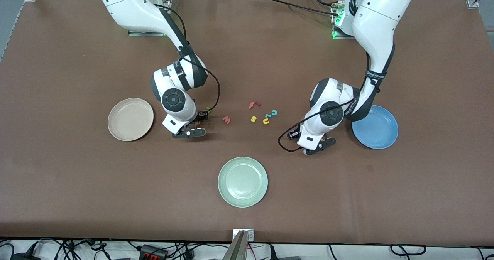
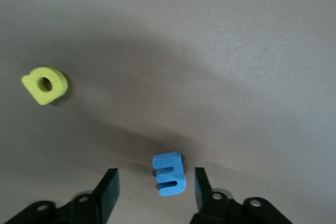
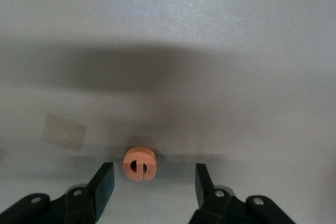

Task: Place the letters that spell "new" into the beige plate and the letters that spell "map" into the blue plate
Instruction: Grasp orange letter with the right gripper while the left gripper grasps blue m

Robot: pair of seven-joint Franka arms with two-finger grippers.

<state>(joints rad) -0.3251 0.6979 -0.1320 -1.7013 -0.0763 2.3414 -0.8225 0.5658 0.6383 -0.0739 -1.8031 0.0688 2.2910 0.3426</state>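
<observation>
Brown matte desk (image 1: pixel 77 59) surface fills my front view, with three plates and a scatter of small foam letters on it.

I read the beige plate (image 1: pixel 130 119) toward the right arm's end: round, shallow, rimmed, nothing in it. I read the blue plate (image 1: pixel 380 130) toward the left arm's end, partly covered by the left arm.

Right gripper (image 3: pixel 149 187): low over the desk just beside the beige plate, jaws apart, fingers either side of the orange e (image 3: pixel 139 163) with a gap to each; nothing gripped. The e is a thick round piece lying flat.

Left gripper (image 2: pixel 152 192): low over the desk just beside the blue plate, jaws apart, straddling the blue m (image 2: pixel 169 173), which lies flat, closer to one finger. The yellow round-bowled letter (image 2: pixel 44 84) lies well apart from it.

Between the arms I see the pinkish-red w (image 1: pixel 226 119), a red f (image 1: pixel 253 105), a yellow s (image 1: pixel 253 119), a yellow u (image 1: pixel 266 121) and teal pieces (image 1: pixel 271 114). A pale green plate (image 1: pixel 242 181) sits nearer the front camera.
</observation>
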